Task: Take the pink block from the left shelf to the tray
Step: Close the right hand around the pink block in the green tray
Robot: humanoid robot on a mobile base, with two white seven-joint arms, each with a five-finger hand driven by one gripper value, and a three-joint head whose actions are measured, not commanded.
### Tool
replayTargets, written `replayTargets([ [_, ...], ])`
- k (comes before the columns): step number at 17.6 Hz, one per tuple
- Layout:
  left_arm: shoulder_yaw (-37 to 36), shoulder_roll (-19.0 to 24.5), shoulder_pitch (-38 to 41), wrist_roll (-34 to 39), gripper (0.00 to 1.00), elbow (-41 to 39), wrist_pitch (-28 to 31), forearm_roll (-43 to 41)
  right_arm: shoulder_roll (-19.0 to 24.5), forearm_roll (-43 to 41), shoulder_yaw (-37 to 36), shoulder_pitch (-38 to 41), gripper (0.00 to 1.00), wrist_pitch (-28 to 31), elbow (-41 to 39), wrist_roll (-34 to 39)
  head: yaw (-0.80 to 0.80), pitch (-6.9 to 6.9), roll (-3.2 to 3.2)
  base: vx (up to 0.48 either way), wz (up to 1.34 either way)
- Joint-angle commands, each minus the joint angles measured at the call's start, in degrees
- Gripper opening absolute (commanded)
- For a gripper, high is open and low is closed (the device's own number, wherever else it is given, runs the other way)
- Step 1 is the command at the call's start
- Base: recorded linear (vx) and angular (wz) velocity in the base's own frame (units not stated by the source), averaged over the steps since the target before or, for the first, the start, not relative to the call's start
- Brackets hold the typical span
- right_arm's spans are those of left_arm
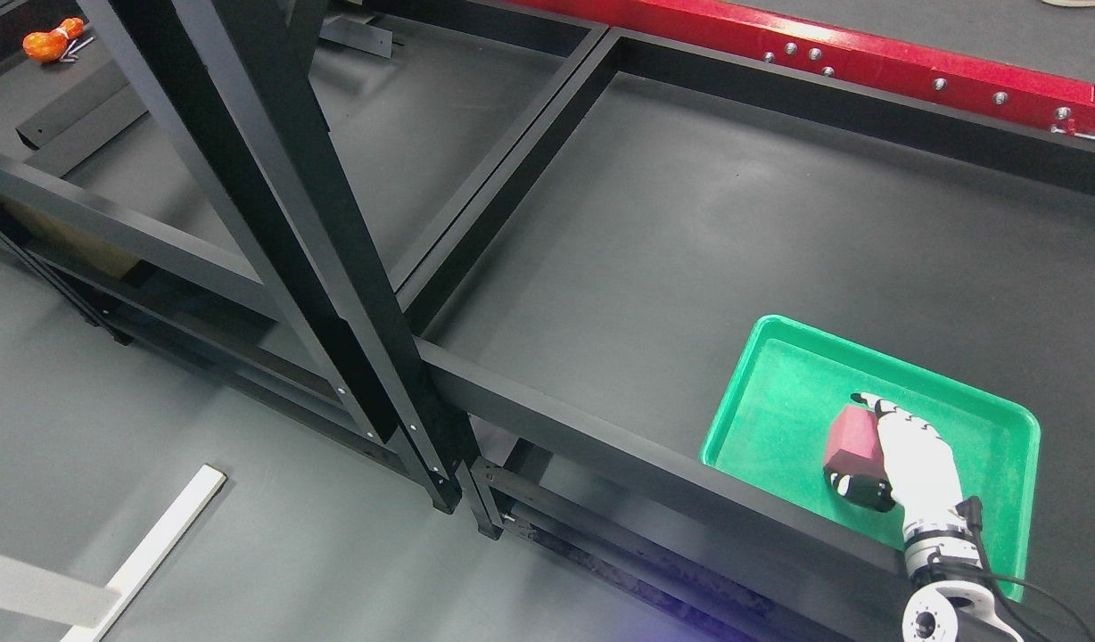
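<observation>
One robot hand is showing: the right hand (909,459), white with dark finger joints, is entering from the near right corner on a wrist trailing a black cable. One green tray (779,392) is lying on the dark shelf surface (690,250) at the near right, its raised rim running along all four sides. One pink block (852,439) is in view, and it is sitting over the tray's interior, near the tray's middle. The block is appearing as a deep pink, squared solid with flat faces and clean edges; two faces are visible, the upper one lighter than the side one. The right hand's fingers are curling around the block, gripping it from the right and from below, with a fingertip reaching over the far edge. Whether the block is touching the tray floor cannot be told. One black metal shelving frame (333,267) is crossing the left half of the scene. One red beam (868,62) studded with bolts is running along the far right. One orange object (53,42) is lying at the far left. One white bar (155,544) is lying on the floor at the near left.
</observation>
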Motion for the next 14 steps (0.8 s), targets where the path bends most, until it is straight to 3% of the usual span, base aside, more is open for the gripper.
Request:
replayTargets([
  [1, 0.0, 1.0, 0.0, 0.0, 1.00, -1.0, 0.0, 0.4, -1.8, -0.3, 1.9, -0.4, 0.54, 0.0, 1.6, 0.2, 0.00, 0.00, 0.00, 0.000, 0.00],
  [7, 0.0, 1.0, 0.0, 0.0, 1.00, -1.0, 0.0, 0.4, -1.8, -0.5, 1.5, -1.8, 0.03, -0.3, 1.6, -1.3, 0.00, 0.00, 0.00, 0.000, 0.00],
  [10, 0.0, 1.0, 0.0, 0.0, 1.00, -1.0, 0.0, 0.4, -1.8, -0.7, 1.1, -2.5, 0.02, -2.0, 1.5, -4.3, 0.00, 0.00, 0.00, 0.000, 0.00],
  [14, 0.0, 1.0, 0.0, 0.0, 1.00, -1.0, 0.0, 0.4, -1.9, -1.0, 0.6, -2.1, 0.02, -5.6, -0.7, -19.4, 0.00, 0.00, 0.00, 0.000, 0.00],
])
